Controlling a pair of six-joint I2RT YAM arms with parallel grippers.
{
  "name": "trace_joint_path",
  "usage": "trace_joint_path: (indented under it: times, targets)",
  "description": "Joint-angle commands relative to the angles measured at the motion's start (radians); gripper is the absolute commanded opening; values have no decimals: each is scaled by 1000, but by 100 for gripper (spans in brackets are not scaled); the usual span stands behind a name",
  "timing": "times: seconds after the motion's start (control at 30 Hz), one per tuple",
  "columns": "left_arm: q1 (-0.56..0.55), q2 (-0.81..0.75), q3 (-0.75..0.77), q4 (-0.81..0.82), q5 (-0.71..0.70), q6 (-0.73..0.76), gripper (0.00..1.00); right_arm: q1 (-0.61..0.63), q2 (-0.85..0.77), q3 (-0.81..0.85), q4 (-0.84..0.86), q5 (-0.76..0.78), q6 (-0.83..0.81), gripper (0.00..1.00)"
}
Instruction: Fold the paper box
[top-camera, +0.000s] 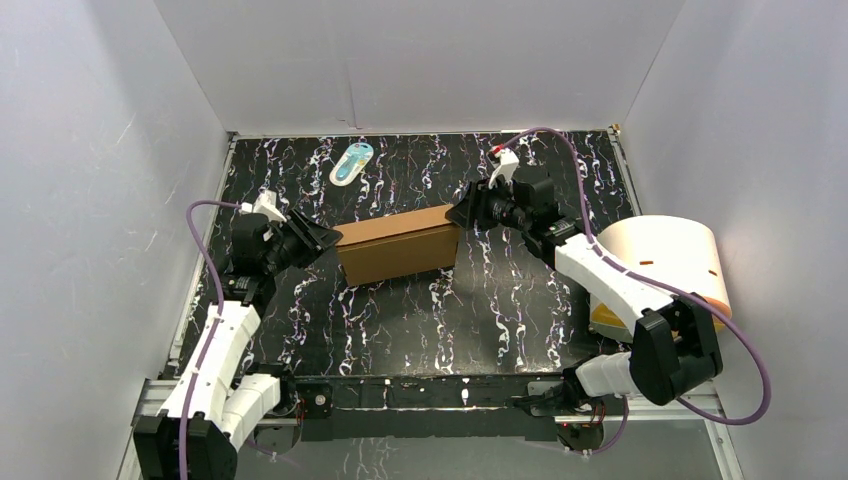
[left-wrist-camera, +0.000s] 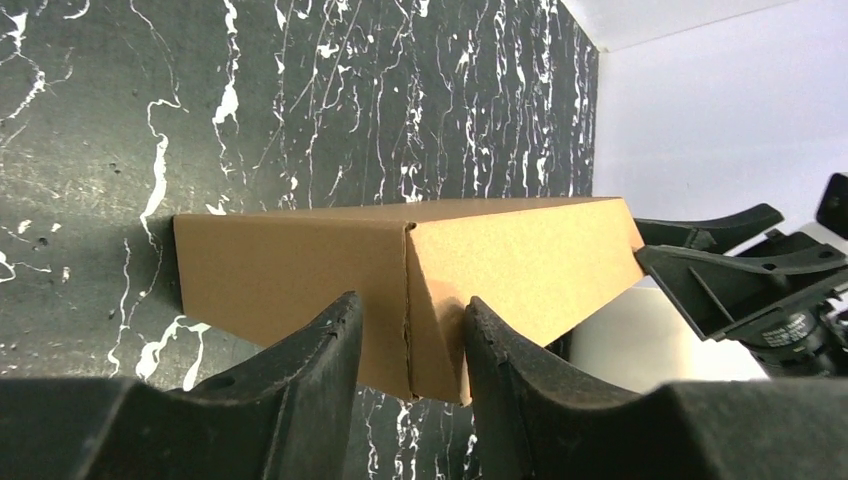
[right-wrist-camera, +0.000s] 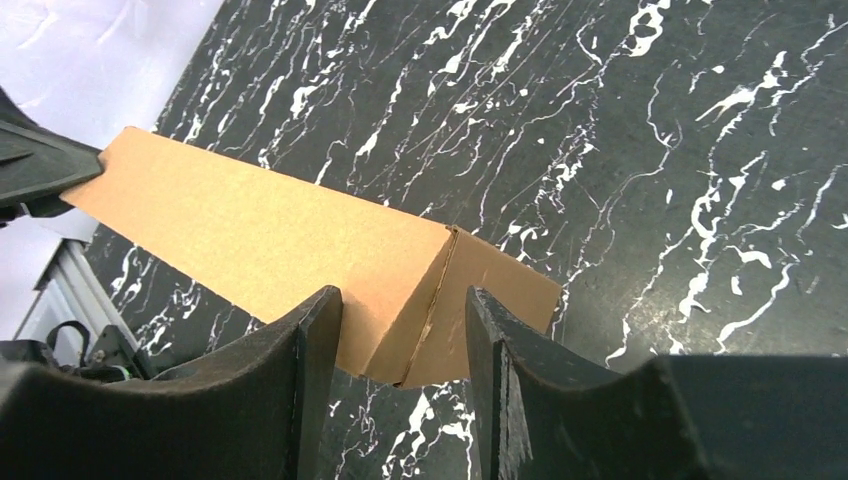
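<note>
**Closed box between two claws at mid-bench**

The paper box (top-camera: 398, 245) stands folded into a closed, long rectangular shape near the middle of the bench (top-camera: 420, 325). Its long axis runs roughly from 9 to 3 o'clock, with the 3 o'clock end angled slightly toward the back wall. All its visible faces are shut, so the inside is hidden.

From the box, a small white-and-blue oval item (top-camera: 351, 162) lies on the bench at about 11 o'clock, well apart. A cream cylinder with an orange base (top-camera: 665, 255) lies on its side at 3 o'clock by the right wall.

The left arm rises from its base at 7 o'clock along the left edge, its wrist turned toward 3 o'clock. The left claw (top-camera: 325, 238) is at the box's 9 o'clock end. Its fingers (left-wrist-camera: 335, 335) are spread, with a vertical corner edge of the box showing in the gap between them.

The right arm's elbow is bent at 4 o'clock and its forearm stretches toward 10 o'clock. The right claw (top-camera: 462, 212) meets the box's 3 o'clock end, also spread, its fingers (right-wrist-camera: 320, 330) on either side of that end's corner. I cannot tell whether either claw's tips touch the cardboard.
</note>
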Motion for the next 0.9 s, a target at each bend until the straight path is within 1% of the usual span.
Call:
trace_joint_path:
  times: [0.0,0.17,0.4,0.57,0.67,0.77,0.87]
  targets:
    - [52,56,-56,-68,71,21,38,-43,48,-62,-18,-72,-4,55]
    - [61,113,-76,-17,136,26,39,-61,67,-112,27,-86,-3,54]
    - [61,192,-83,3,164,78,41,-67,102,-178,90,-112,-6,54]
    - [56,288,-84,73,251,65,41,-69,131,-196,132,-173,-4,48]
    - [49,331,-72,113,271,51,40,-73,134,-193,132,-180,-1,46]
    - [50,352,-62,137,295,25,39,-92,122,-188,138,-226,18,47]
    - [50,352,-45,137,279,27,37,-125,99,-176,150,-279,57,49]
